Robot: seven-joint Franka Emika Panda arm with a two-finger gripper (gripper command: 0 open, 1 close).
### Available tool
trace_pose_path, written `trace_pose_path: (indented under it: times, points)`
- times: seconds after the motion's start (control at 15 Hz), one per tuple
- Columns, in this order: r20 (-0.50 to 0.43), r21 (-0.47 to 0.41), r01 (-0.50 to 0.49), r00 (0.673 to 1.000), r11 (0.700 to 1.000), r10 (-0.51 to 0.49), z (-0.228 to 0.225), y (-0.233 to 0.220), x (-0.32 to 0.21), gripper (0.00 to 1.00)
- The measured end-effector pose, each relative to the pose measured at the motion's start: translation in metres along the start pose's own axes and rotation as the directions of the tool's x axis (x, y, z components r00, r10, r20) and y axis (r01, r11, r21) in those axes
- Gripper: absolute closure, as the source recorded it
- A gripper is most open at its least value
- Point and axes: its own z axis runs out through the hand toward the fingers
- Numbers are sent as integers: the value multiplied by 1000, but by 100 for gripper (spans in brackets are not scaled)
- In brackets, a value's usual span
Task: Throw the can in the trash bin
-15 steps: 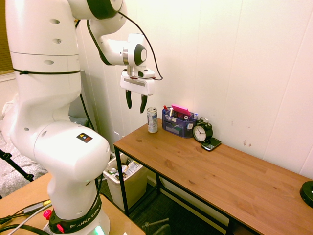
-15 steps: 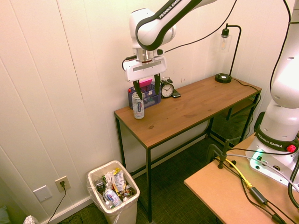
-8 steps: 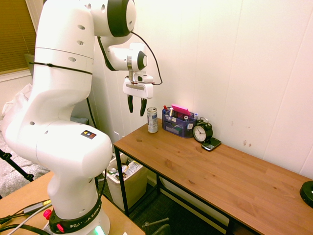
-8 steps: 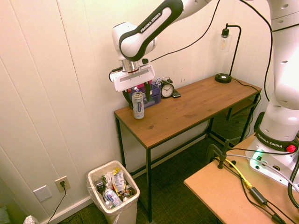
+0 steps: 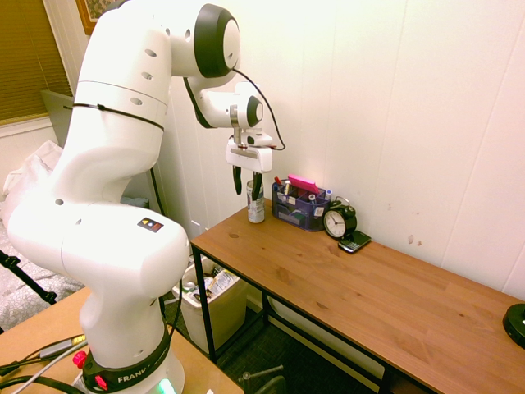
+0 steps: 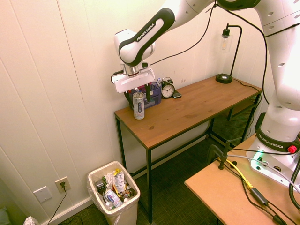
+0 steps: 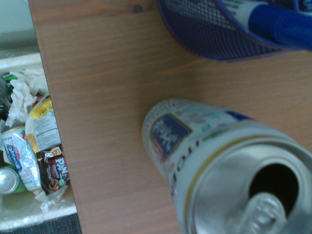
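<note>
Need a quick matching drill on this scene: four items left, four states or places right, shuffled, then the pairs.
1. can
2. trash bin
3. gripper
4. alarm clock

A. black, on the desk next to a phone
B. open, hanging from the arm
C. upright near the desk's end, its top opened
D. on the floor, with rubbish in it

Pairs: 1-C, 2-D, 3-B, 4-A

The silver-white can (image 6: 138,107) stands upright; the cream bin (image 6: 133,201) holds rubbish.
</note>
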Motion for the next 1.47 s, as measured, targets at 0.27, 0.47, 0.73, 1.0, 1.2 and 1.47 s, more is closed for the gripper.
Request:
trace_pose_path:
  times: [0.27, 0.47, 0.73, 1.0, 1.2, 1.47]
  points:
    - [-6, 13, -25, 1000, 1000, 25, 2, -7, 9, 0]
    - [-16, 15, -41, 999, 999, 41, 2, -7, 21, 100]
    - [-37, 4, -39, 999, 999, 39, 10, -12, 16, 100]
    - [-37, 4, -37, 999, 999, 37, 13, -18, 13, 100]
    - [-40, 5, -40, 998, 999, 40, 9, -20, 16, 100]
    - [-42, 0, -41, 998, 999, 41, 12, -23, 17, 100]
